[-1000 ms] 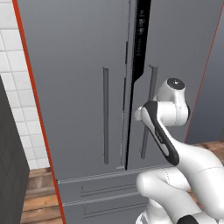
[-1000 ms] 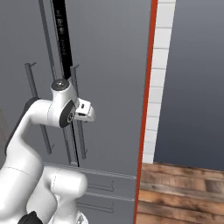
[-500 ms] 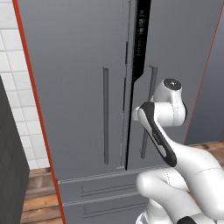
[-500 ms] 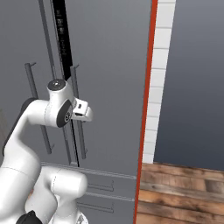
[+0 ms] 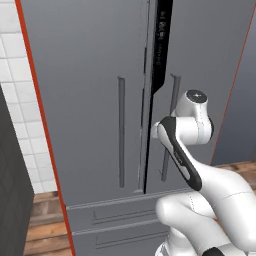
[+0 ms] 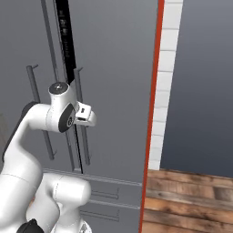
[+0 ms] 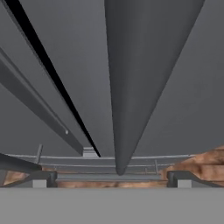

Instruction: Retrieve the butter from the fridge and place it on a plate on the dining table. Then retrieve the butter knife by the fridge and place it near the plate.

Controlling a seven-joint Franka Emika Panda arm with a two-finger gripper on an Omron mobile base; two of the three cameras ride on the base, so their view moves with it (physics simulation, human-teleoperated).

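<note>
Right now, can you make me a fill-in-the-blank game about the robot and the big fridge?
1. The fridge doors are coloured ____.
2. The gripper has its fingers on either side of a long bar ____ on the fridge's right door.
3. The floor beside the fridge is made of ____.
4. Below the doors, the fridge has two ____.

Missing words: grey; handle; wood; drawers

Grey fridge (image 5: 90, 100) (red side edge), white tiles (image 5: 15, 100).

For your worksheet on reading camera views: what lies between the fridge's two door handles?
In the left base view, a dark vertical gap between the fridge doors, topped by a black panel.
</note>
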